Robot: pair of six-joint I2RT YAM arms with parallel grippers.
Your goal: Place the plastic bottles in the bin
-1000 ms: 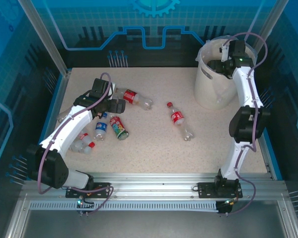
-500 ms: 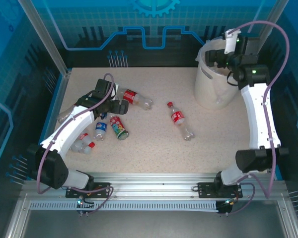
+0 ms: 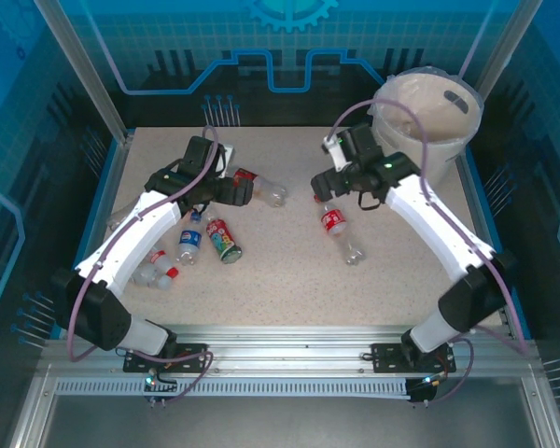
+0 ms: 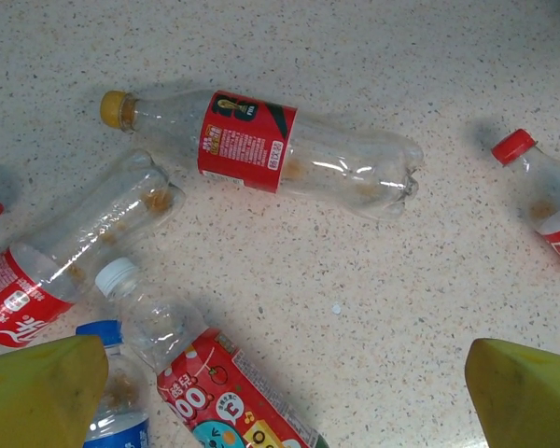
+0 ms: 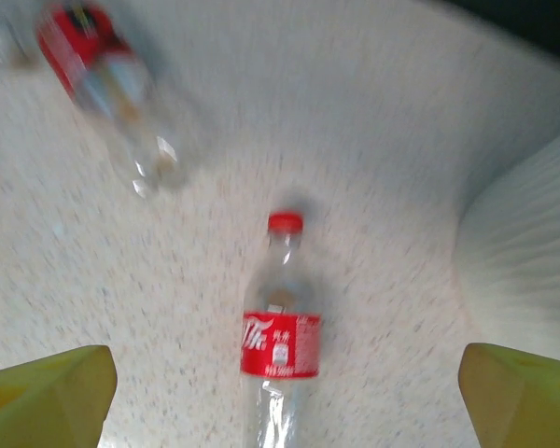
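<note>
Bottles lie scattered on the speckled table (image 3: pixel 289 280). One red-capped bottle (image 5: pixel 281 327) sits flat below the right gripper (image 5: pixel 282 397), centred between its yellow fingers (image 5: pixel 47 392), which are spread wide and hold nothing. Its long axis runs straight away from the wrist, cap at the far end, the body clear with a red label. The white bin (image 3: pixel 427 117) stands near it at the table's far right corner. Over on the left, a yellow-capped bottle (image 4: pixel 261 154) lies crosswise ahead of the left gripper (image 4: pixel 280 397), likewise spread wide and empty, with a colourful-labelled bottle (image 4: pixel 219 378) and a blue-capped bottle (image 4: pixel 112 411) near its fingers.
</note>
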